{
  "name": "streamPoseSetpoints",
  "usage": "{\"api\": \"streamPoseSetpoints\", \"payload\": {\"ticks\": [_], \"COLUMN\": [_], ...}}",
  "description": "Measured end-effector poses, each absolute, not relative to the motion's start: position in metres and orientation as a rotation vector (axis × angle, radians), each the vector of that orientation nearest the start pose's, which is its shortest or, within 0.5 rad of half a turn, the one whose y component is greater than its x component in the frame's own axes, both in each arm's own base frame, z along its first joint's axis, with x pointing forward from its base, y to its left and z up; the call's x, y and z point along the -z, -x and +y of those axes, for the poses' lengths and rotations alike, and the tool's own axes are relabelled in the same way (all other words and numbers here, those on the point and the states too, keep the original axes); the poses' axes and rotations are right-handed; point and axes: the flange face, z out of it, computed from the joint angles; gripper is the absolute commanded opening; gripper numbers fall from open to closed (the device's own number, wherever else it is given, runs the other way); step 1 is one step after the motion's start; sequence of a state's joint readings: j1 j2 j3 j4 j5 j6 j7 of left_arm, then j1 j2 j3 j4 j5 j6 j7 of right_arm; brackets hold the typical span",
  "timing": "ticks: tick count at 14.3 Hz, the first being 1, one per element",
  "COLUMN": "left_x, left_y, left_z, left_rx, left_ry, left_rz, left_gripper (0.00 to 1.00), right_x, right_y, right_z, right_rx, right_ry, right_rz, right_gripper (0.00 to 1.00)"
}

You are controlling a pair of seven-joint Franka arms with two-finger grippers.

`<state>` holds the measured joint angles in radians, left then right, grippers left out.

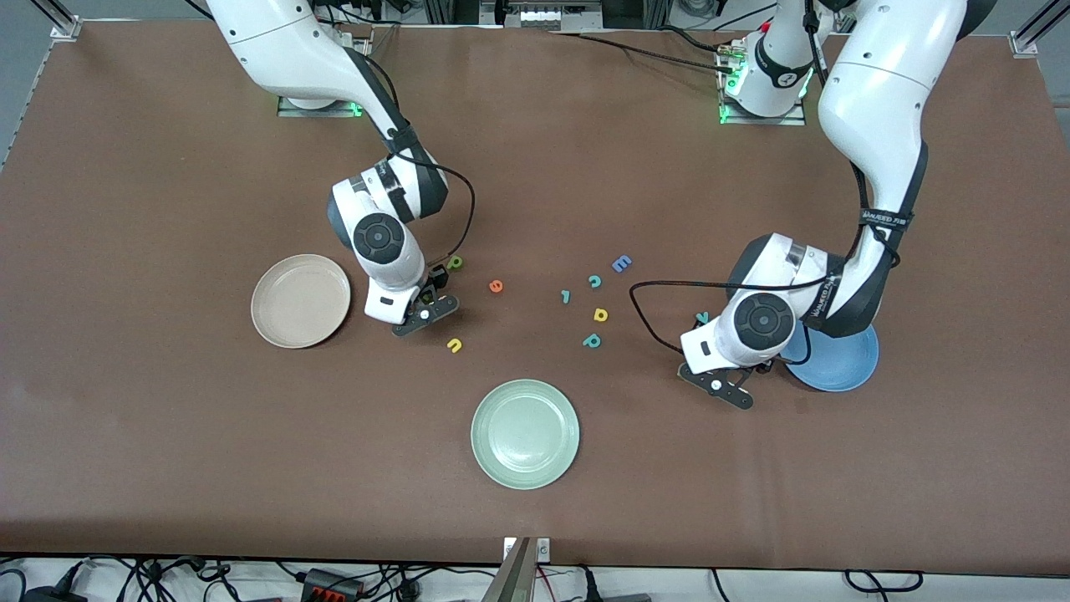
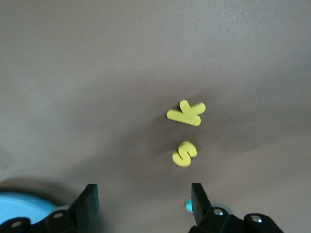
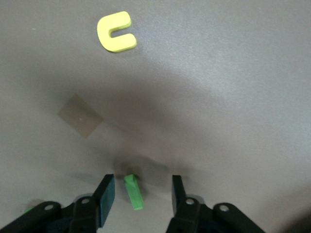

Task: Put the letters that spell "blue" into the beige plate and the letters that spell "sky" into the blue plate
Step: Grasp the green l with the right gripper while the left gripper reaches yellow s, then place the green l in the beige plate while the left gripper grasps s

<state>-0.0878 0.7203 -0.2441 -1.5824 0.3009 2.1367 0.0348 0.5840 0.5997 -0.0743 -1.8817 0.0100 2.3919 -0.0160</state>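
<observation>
While right gripper (image 3: pixel 139 194) brackets green bar l (image 3: pixel 133 191) beside beige plate (image 1: pixel 301 300), jaws apart, unclamped; light, squashy foam, pinch its flat sides. Left gripper (image 2: pixel 144 204) open near blue plate (image 1: pixel 844 361).

No printed text is legible; the only lettering, on the left arm's black strap (image 1: pixel 886 219), is unreadable

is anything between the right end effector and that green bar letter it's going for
Nothing visible. The green bar letter lies on the table between the right end effector's open fingers, with bare mat around it.
</observation>
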Motion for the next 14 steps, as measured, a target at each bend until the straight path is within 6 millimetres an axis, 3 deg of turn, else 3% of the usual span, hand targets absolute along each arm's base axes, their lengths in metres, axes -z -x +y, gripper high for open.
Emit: {"api": "streamPoseSetpoints", "payload": {"ticks": [1, 2, 6, 11, 14], "left_x": [-0.204, -0.2, -0.192, -0.187, -0.185], "left_y": [-0.653, -0.649, -0.641, -0.633, -0.634], "left_z": [-0.189, -0.188, -0.189, -0.21, -0.206], "left_rx": [-0.157, -0.129, -0.083, -0.07, -0.07], "left_ry": [2.975, 3.008, 3.061, 3.059, 3.052], "left_rz": [0.762, 0.771, 0.788, 0.841, 0.846], "left_gripper": [0.86, 0.86, 0.85, 0.83, 0.81], "right_x": [-0.181, -0.181, -0.178, -0.185, -0.216], "right_y": [-0.545, -0.545, -0.545, -0.552, -0.572], "right_z": [0.307, 0.307, 0.307, 0.306, 0.285], "right_rx": [-0.12, -0.119, -0.125, -0.099, -0.062], "right_ry": [3.084, 3.084, 3.085, 3.086, 3.109], "right_rz": [-0.837, -0.837, -0.837, -0.816, -0.696], "right_gripper": [0.22, 0.15, 0.01, 0.0, 0.0]}}
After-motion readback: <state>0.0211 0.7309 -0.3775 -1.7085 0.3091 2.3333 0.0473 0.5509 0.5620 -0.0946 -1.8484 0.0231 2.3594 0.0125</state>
